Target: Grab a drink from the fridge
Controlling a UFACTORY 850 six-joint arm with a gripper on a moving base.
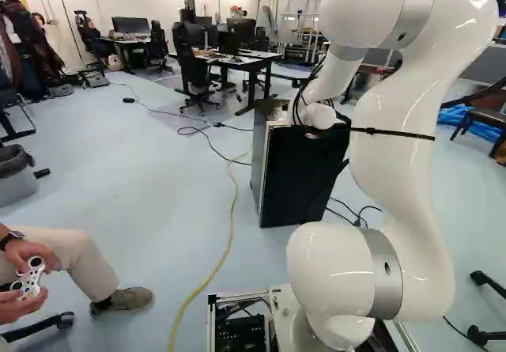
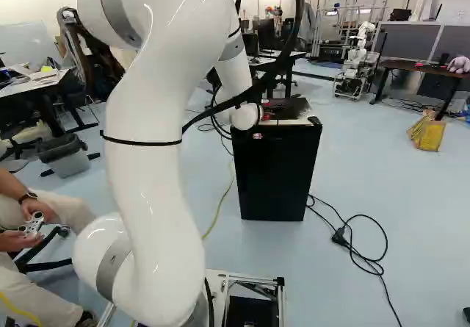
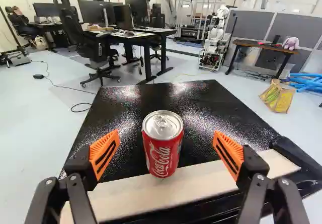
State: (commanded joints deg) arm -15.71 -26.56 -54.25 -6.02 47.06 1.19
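Pincer at the fridge, its two fingers spread wide, their orange pads facing each other; a red drink can stands upright between them, apart from both pads, its silver lid uppermost; beneath the can lies the fridge's top, a glossy dark panel bordered by a pale strip; well ahead of the pincer, beyond the panel, stand a black office chair, another robot and a yellow bag.
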